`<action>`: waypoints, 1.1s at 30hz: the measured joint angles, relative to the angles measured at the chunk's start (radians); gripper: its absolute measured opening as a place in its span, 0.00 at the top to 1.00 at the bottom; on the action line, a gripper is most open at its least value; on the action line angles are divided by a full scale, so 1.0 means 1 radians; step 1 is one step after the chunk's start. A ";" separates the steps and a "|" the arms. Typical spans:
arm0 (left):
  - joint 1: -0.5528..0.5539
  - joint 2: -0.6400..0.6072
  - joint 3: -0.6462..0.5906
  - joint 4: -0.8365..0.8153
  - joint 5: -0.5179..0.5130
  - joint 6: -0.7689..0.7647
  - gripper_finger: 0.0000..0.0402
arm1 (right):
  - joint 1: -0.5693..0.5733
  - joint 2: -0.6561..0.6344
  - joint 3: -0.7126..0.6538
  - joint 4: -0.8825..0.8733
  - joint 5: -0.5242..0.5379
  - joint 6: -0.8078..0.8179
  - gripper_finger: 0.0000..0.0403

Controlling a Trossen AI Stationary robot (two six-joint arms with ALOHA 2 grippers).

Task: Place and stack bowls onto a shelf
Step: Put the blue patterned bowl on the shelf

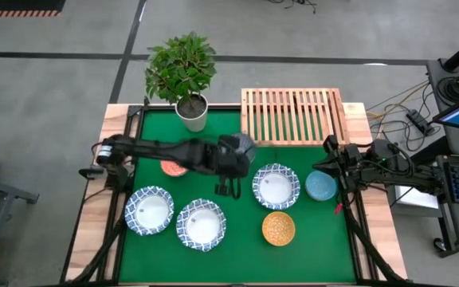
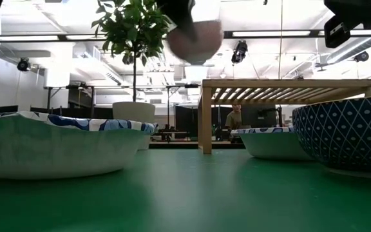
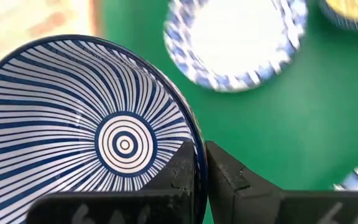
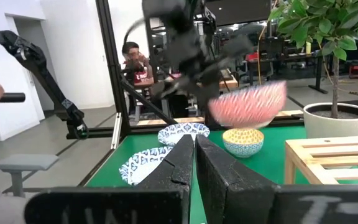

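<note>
My left gripper [image 1: 240, 153] is over the middle of the green mat, shut on a small bowl [image 3: 86, 143] with blue and white stripes inside; the bowl [image 4: 247, 102] hangs in the air in front of the wooden shelf [image 1: 293, 115]. Three wide white bowls [image 1: 148, 210] [image 1: 201, 224] [image 1: 276, 186], a yellow-orange bowl [image 1: 278, 228] and a light blue bowl [image 1: 320, 186] rest on the mat. An orange-red bowl [image 1: 172, 168] shows partly under the left arm. My right gripper [image 4: 195, 163] waits shut at the table's right edge. My left gripper pinches the striped bowl by its rim [image 3: 197, 144], one finger [image 3: 182, 174] inside the bowl and the other finger [image 3: 229, 177] outside. The fingers come down from above. The bowl [image 2: 195, 35] is lifted clear of the mat, roughly upright and slightly tilted.
A potted plant in a white pot [image 1: 191, 112] stands at the far edge, left of the shelf. The shelf top [image 2: 288, 84] carries nothing. Bare mat [image 1: 237, 255] lies between the bowls. People and frames show in the room beyond the table.
</note>
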 joint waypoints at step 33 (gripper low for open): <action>0.348 0.190 0.117 0.405 0.237 0.228 0.98 | 0.000 0.002 -0.001 -0.028 0.001 -0.001 0.98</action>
